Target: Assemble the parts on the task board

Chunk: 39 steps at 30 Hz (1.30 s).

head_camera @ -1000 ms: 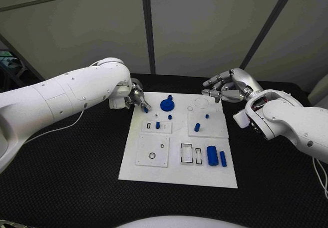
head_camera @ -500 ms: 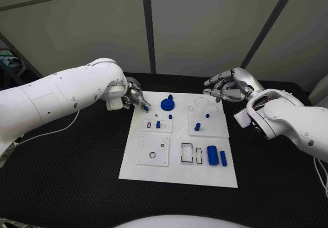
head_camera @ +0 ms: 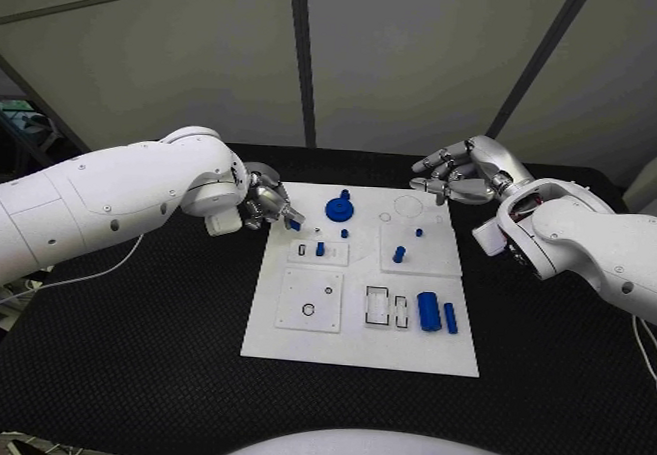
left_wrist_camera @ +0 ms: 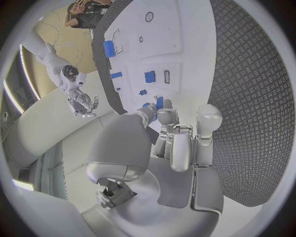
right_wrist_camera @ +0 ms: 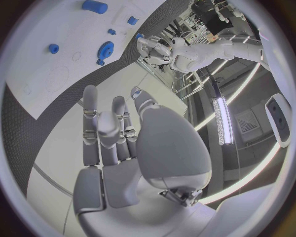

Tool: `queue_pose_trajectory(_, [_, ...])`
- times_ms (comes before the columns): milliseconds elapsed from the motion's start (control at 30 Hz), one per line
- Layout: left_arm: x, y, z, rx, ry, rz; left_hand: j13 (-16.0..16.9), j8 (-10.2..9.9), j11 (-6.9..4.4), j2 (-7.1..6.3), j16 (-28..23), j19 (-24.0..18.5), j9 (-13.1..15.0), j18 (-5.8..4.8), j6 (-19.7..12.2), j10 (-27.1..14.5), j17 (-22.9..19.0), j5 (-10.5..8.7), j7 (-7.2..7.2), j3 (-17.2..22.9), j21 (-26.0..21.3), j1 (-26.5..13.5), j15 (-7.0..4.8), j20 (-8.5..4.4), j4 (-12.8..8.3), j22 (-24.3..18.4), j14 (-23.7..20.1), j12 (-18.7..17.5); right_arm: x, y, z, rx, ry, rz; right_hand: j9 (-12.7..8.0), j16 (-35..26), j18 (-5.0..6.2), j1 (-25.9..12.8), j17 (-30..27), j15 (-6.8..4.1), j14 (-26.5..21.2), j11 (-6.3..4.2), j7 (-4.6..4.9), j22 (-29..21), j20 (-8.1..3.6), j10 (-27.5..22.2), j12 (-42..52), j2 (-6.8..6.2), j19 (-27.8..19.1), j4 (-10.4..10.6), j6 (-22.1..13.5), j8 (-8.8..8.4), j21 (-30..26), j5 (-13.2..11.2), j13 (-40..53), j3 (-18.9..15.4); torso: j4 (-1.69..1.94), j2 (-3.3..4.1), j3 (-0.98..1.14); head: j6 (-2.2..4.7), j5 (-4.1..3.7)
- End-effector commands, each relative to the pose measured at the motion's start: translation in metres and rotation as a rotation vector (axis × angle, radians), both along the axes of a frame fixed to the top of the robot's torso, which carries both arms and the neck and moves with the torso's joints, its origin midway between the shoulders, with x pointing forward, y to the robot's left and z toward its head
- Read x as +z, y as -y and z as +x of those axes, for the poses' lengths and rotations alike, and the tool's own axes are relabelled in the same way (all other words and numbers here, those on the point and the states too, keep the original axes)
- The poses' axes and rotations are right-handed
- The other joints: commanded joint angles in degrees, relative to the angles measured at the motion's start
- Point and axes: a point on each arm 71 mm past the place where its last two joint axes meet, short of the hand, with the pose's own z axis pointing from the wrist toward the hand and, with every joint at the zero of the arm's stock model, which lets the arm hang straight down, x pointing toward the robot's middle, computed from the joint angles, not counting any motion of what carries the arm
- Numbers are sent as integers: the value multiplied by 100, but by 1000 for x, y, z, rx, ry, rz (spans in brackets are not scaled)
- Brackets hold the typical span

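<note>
**Two hands at the far corners of the task board**

The black table [head_camera: 137, 361] carries the white task board [head_camera: 364, 289] at its middle, long axis running from the near edge to the far edge. The left hand [head_camera: 267, 201] sits at the board's far left corner, fingers drawn together around a small blue part [head_camera: 293, 224] at their tips; the left wrist view shows the fingertips [left_wrist_camera: 165, 114] closing on that blue part [left_wrist_camera: 159, 103] just over the board's edge, so this hand is grasping it. The right hand [head_camera: 460, 176] hangs above the board's far right corner, fingers loosely curled and apart, holding nothing; in the right wrist view its fingers [right_wrist_camera: 103, 129] are extended and separated, clear of the board.

Parts on the board, largest first: a blue cylinder [head_camera: 429, 310] lying near the right edge toward the near end, with a slimmer blue rod [head_camera: 449, 318] just beside it; a blue gear [head_camera: 338, 208] near the far edge, close to the left hand; a blue peg [head_camera: 399, 255] right of centre; a short blue peg [head_camera: 320, 249] on the left half, near the left hand.
</note>
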Motion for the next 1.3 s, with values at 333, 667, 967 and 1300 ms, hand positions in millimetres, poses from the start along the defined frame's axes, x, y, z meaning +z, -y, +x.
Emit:
queue_pose_trajectory(333, [-10,8,-17,-12,63,95,95,160,-44,-228,41,116,33,36,25,178,1042,13,-95,973,112,-249,-67,-42,-602,132,465,147,1,1,0,3,0,1,-6,-37,74,19,-4,15,-13,-7,2,-7,10,-28,-33,7,39,18,-31,29,-27,23,-7,24,-12,8,1,-8,36])
queue_pose_trajectory(667, [-19,16,-22,-35,56,121,19,215,-55,-283,43,135,41,31,30,186,1047,13,-105,1158,128,-340,-77,-53,-638,162,467,97,1,1,0,3,2,2,-6,-60,74,13,-25,16,-19,-4,3,-10,10,-31,-35,2,41,24,-33,30,-32,26,-9,24,-12,12,1,-31,26])
queue_pose_trajectory(967, [-23,20,-24,-59,37,149,-162,243,-60,-311,44,158,47,24,33,137,1048,13,-111,1225,151,-380,-81,-57,-658,198,467,-47,1,0,0,4,3,2,-6,-60,74,13,-25,16,-19,-4,3,-10,10,-31,-35,2,41,24,-33,30,-32,26,-9,24,-10,9,-1,-53,21])
queue_pose_trajectory(1300, [-27,22,-27,-92,9,174,-211,263,-65,-333,42,147,51,28,25,136,1047,13,-115,1287,139,-401,-85,-61,-685,186,467,-84,1,0,0,5,2,2,-6,-60,74,13,-25,16,-19,-4,3,-10,10,-31,-35,2,41,24,-33,30,-32,26,-9,24,-11,7,-2,-72,27])
